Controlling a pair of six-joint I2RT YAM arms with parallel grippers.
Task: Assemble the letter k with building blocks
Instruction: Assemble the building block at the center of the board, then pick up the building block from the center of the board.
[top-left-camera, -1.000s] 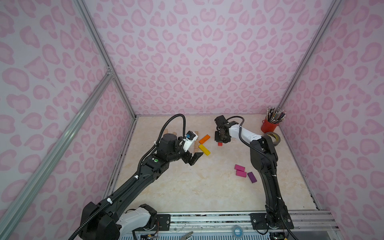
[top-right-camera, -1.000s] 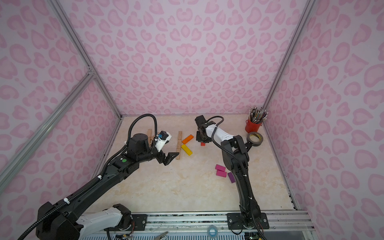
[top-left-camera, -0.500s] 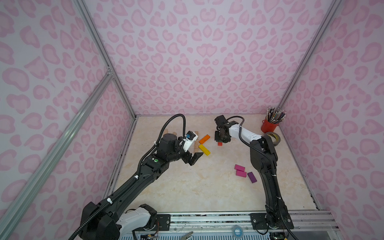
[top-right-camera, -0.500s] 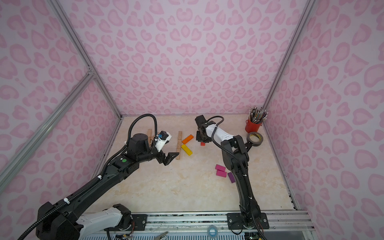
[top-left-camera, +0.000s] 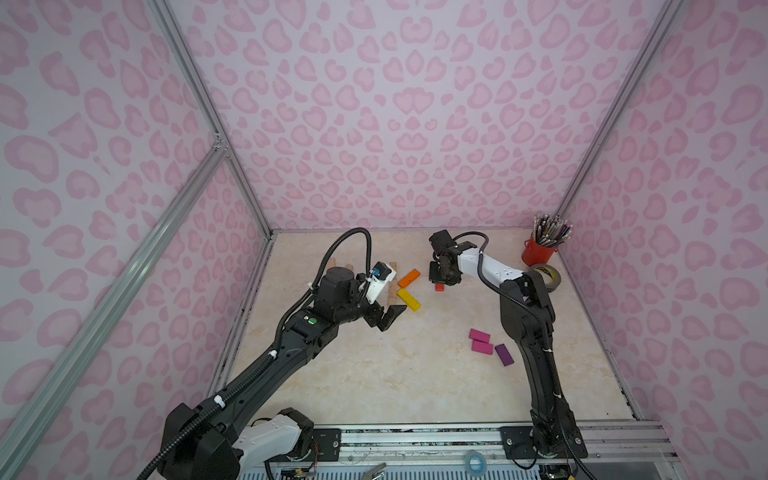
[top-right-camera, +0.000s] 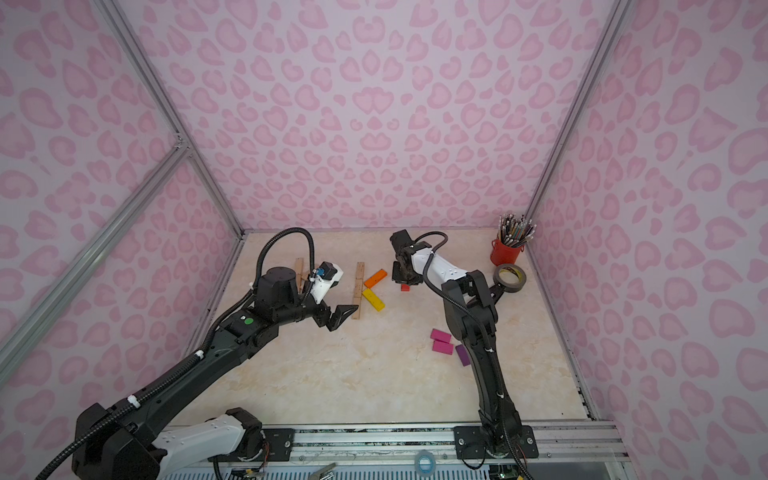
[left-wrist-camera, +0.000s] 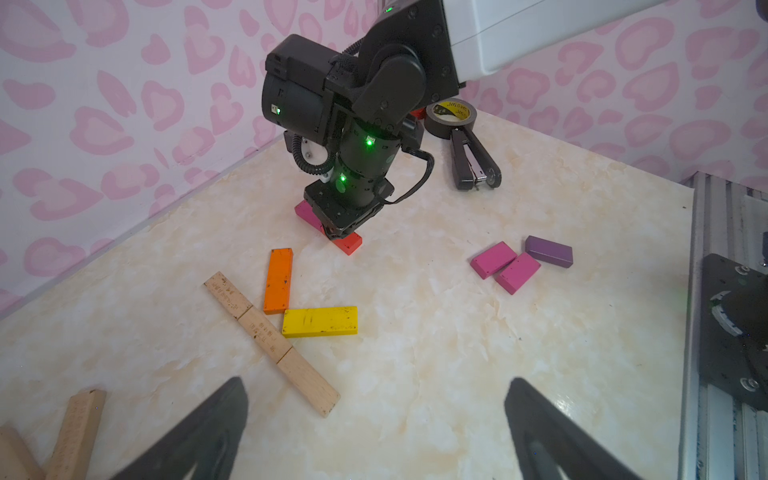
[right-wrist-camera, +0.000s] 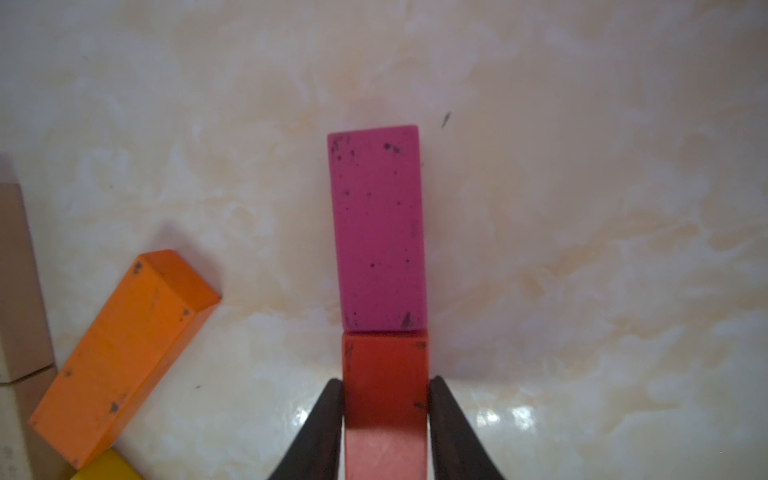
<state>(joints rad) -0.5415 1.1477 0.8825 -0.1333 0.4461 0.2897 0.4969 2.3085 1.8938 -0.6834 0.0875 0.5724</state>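
Right gripper (right-wrist-camera: 385, 380) is down at the table with its two dark tapered fingers hugging the long sides of the red block (right-wrist-camera: 384, 357). It looks like a pinch, though from this close I can't swear how hard it's pressing. The red block lies flat, its short end butted against the short end of a magenta block (right-wrist-camera: 378, 228), so the two make one straight line. The orange block (right-wrist-camera: 124, 353) sits nearby at an angle. If this is the put-down, I'd spread the jaws just enough to clear, then lift straight up. Any sideways drag would knock that seam crooked, since painted wood on a glossy marble-look table (right-wrist-camera: 582, 208) probably slides easily. Farther out, the K is taking shape: a stem of plain wood bars (left-wrist-camera: 270, 340) laid end to end, with the orange one and a yellow block (left-wrist-camera: 320, 321) branching off its middle. All the blocks are flat little rectangles with crisp edges and matte paint speckled with dark nicks. The left gripper (left-wrist-camera: 374, 436) hovers near the stem's end, spread wide and empty.
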